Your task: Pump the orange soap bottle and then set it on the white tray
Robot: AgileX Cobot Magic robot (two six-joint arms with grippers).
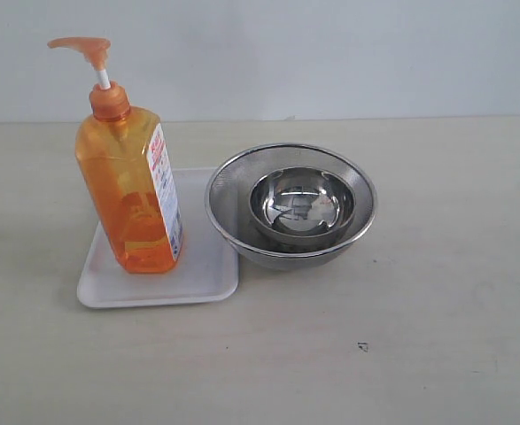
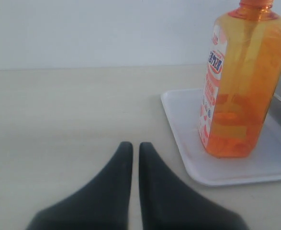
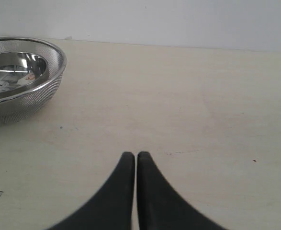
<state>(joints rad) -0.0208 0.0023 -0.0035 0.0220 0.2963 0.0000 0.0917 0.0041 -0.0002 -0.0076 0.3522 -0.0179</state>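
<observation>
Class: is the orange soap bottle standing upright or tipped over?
Upright. The orange soap bottle stands on its base on the white tray, with its pump head at the top.

The orange soap bottle (image 1: 134,190) stands upright on the white tray (image 1: 202,274).

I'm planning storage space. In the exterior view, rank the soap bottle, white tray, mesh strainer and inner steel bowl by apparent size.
1. white tray and mesh strainer: about equally wide, so tied.
2. orange soap bottle: tallest, but narrower.
3. inner steel bowl: clearly smallest.
</observation>
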